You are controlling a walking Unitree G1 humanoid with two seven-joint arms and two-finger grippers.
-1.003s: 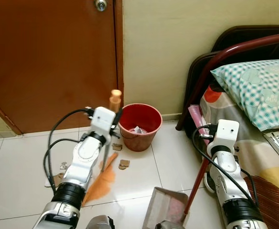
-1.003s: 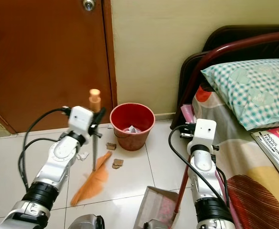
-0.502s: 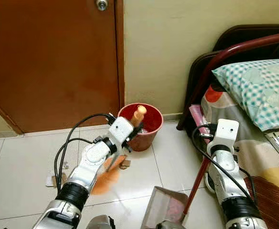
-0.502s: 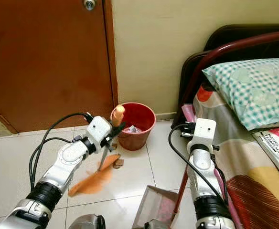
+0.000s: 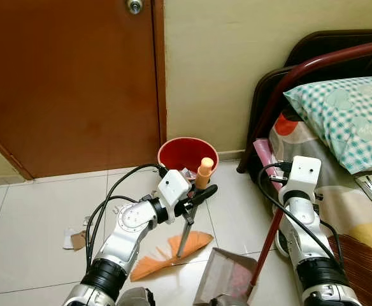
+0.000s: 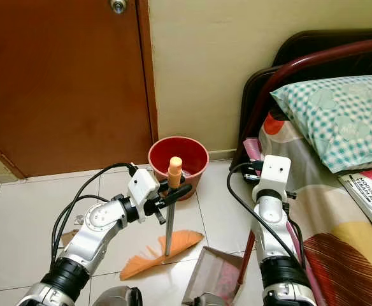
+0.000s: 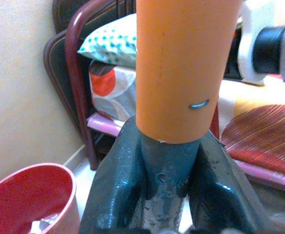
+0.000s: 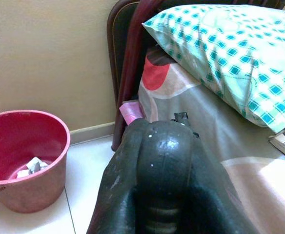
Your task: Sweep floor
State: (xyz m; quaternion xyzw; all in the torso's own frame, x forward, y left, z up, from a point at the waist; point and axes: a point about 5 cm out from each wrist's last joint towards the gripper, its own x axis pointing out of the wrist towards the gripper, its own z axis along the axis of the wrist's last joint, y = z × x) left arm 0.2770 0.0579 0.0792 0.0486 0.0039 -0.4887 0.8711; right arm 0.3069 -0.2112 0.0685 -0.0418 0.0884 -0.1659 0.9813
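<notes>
My left gripper [image 5: 197,193] is shut on the broom's grey shaft just below its orange handle end [image 7: 181,68]. The broom stands nearly upright, and its orange bristles [image 5: 173,250] are spread on the tiles right beside the dustpan's mouth. The grey dustpan [image 5: 224,280] sits on the floor at the bottom centre. Its red handle [image 5: 265,245] rises to my right gripper [image 8: 163,161], which is shut over the handle's black top. A white paper scrap and a brown scrap [image 5: 72,239] lie on the tiles to the left.
A red bucket [image 5: 187,153] with crumpled paper inside stands against the wall behind the broom. A brown door [image 5: 71,83] is at the back left. On the right, close to my right arm, a bed with a dark red frame [image 5: 281,89] carries a checked pillow [image 5: 345,115] and a book.
My left gripper has swung right and down, dragging the bristles across the tiles to the dustpan. Only one of the brown scraps before the bucket is still in sight. The right arm has hardly moved.
</notes>
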